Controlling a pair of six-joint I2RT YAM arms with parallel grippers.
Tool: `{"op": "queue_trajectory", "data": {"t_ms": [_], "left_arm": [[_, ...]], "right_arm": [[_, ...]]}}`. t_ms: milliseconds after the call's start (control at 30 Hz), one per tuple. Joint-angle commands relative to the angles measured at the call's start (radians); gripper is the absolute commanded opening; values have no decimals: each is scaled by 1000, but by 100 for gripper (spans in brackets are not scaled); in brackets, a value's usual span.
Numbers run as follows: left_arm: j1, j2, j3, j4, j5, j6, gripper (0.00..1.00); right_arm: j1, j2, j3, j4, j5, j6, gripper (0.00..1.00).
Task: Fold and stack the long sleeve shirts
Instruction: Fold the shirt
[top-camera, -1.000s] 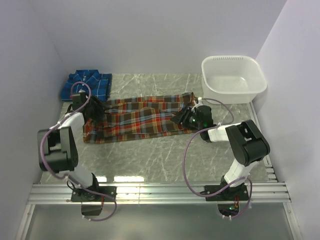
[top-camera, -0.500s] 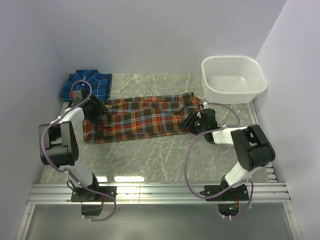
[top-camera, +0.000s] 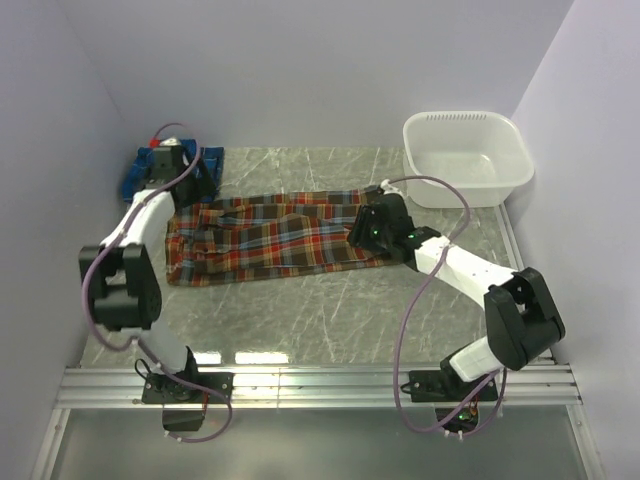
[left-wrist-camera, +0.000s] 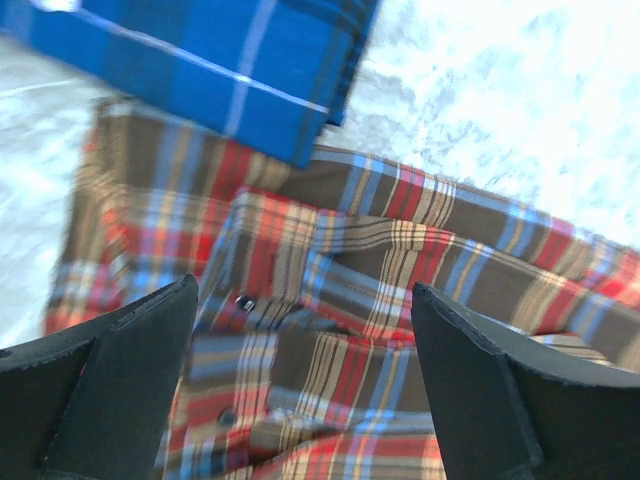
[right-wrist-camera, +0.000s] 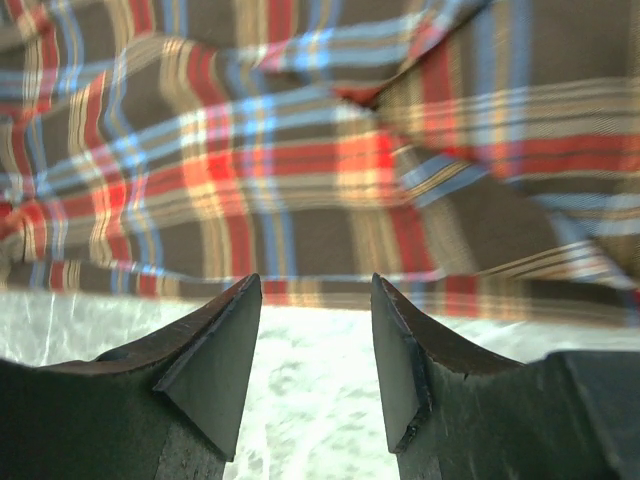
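Currently: left gripper wide open, empty, over red-orange shirt beside blue shirt; right gripper partly open, empty, above its near edge.

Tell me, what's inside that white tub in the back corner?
Nothing shows in the white tub, only its bare floor and inner walls. The inner face of its near wall is out of sight from this camera.
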Motion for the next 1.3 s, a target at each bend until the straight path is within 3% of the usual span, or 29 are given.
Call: {"op": "queue_trajectory", "data": {"t_ms": [0, 233, 500, 633, 733, 833, 967, 1133, 1267], "left_arm": [[-45, 126, 122, -59, -18, 86, 93], [-90, 321, 218, -127, -38, 80, 90], [-92, 325, 68, -164, -10, 8, 89], [-72, 239, -89, -165, 57, -64, 89], [-55, 147, -251, -113, 201, -117, 90], [0, 14, -457, -6, 367, -198, 92], [-41, -149, -698, 85, 451, -318, 94], [-217, -399, -741, 33, 413, -403, 98], [-276, -533, -601, -111, 280, -326, 99]], "right_arm": [[45, 48, 62, -104, 65, 51, 55], [79, 221, 164, -175, 103, 68, 54], [79, 330, 181, -153, 84, 45, 55], [73, 385, 230, -171, 90, 6, 55], [56, 437, 292, -172, 47, -49, 55], [37, 506, 401, -205, 45, -112, 55], [2, 612, 619, -266, 61, -199, 55], [-35, 692, 808, -305, 64, -264, 56], [-38, 602, 795, -299, 90, -297, 56]]}}
